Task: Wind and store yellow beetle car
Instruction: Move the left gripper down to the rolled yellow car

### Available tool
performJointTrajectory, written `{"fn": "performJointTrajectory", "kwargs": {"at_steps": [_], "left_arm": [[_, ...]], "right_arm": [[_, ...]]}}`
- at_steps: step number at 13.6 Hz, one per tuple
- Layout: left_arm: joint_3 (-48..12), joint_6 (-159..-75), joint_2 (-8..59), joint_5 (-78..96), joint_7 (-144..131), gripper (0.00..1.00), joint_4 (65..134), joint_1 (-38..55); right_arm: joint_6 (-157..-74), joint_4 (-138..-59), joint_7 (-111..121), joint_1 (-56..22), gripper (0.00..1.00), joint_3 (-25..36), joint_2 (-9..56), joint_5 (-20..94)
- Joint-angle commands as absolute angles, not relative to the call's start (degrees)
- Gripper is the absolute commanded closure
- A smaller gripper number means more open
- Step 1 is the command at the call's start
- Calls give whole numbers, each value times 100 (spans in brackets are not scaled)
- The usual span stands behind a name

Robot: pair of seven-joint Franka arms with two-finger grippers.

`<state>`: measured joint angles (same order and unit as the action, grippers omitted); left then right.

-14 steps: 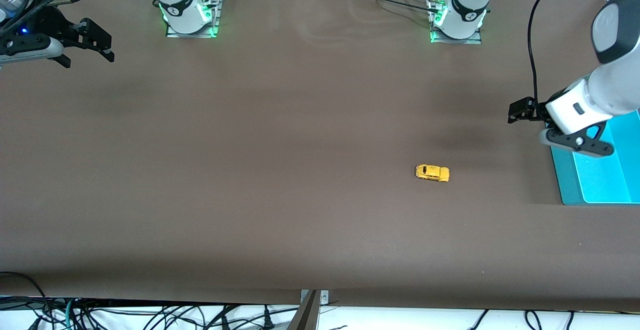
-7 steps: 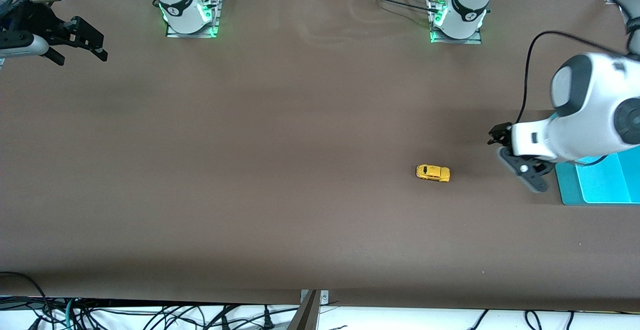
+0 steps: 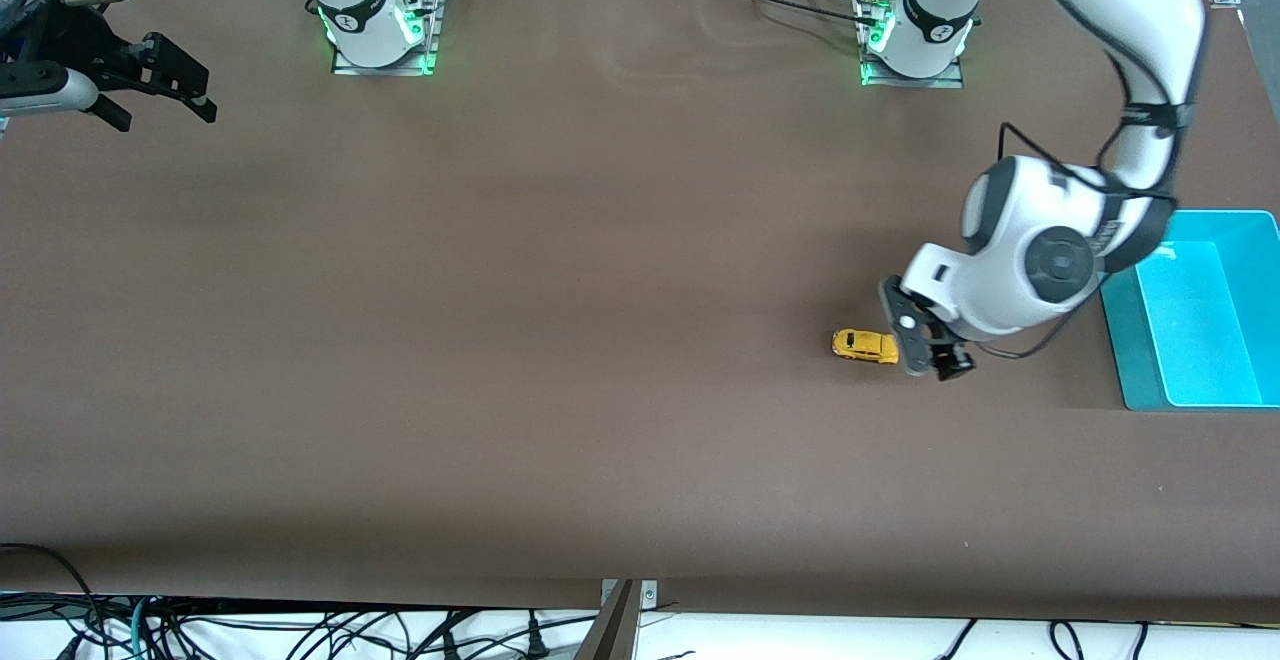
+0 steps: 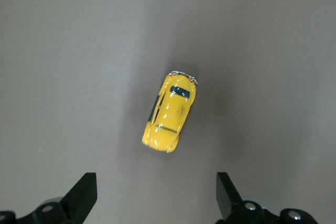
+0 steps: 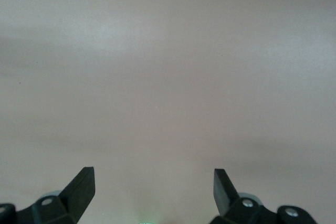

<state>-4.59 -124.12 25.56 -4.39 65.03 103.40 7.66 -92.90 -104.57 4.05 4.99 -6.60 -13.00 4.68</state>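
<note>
The yellow beetle car (image 3: pixel 865 346) sits on its wheels on the brown table, toward the left arm's end. It also shows in the left wrist view (image 4: pixel 170 119), lying just ahead of the open fingers. My left gripper (image 3: pixel 925 345) is open and empty, well above the table, just short of the car on the bin's side. My right gripper (image 3: pixel 165 80) is open and empty and waits over the table's edge at the right arm's end; its wrist view shows only bare table between its fingers (image 5: pixel 79 187).
A teal bin (image 3: pixel 1125 360) stands at the left arm's end of the table, beside the left arm's wrist. Cables hang below the table's edge nearest the front camera.
My left arm has swung from above the teal bin down toward the car, and its gripper is still well above it. The right gripper has barely moved. The car has not moved.
</note>
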Motion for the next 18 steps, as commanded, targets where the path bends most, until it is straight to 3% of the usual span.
{"fn": "performJointTrajectory", "kwargs": {"at_steps": [1, 7, 11, 12, 13, 15, 16, 18], "left_arm": [[-431, -12744, 2671, -615, 6864, 0, 10555, 817], [-466, -14016, 3182, -615, 7260, 0, 10994, 817], [-501, -14220, 3286, -624, 7365, 0, 10995, 835], [-510, -14238, 3331, -624, 7374, 4, 10995, 835], [-510, -14230, 3331, -624, 7383, 38, 10995, 835], [-510, -14229, 3331, -624, 7523, 79, 10969, 826], [-510, -14229, 3331, -624, 7558, 86, 10960, 800], [-510, -14221, 3314, -624, 7559, 87, 10960, 782]], "right_arm": [[-9334, -10512, 308, 448, 0, -650, -1371, 501], [-9360, -10512, 316, 457, 0, -677, -1371, 483], [-9360, -10520, 316, 448, 0, -677, -1371, 492], [-9360, -10521, 325, 457, 0, -677, -1380, 501], [-9360, -10529, 325, 448, 0, -668, -1380, 501], [-9352, -10529, 325, 448, 0, -668, -1389, 501], [-9352, -10529, 325, 457, 0, -668, -1389, 501], [-9343, -10529, 325, 448, 0, -668, -1397, 501]]}}
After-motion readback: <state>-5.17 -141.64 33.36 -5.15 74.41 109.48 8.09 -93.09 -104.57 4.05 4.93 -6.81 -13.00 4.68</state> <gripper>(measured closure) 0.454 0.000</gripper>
